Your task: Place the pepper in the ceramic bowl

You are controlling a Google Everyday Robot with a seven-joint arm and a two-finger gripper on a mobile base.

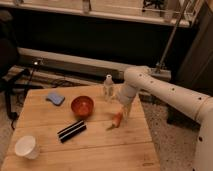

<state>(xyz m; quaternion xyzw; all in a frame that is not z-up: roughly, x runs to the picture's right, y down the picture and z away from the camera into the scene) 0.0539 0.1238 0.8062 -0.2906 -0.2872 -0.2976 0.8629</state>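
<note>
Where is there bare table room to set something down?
Bare: front strip right of the white cup, below the black bar; left edge between sponge and cup. Crowded: back right, with ceramic bowl, bottle, pepper, and pincer just above the pepper.

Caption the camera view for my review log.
Gripper hangs close above the pepper on the wooden table; the ceramic bowl sits apart from both.

On the wooden table, the gripper hangs just above the pepper, which lies right of the ceramic bowl, with a black bar, white cup, blue sponge and small bottle around.
</note>
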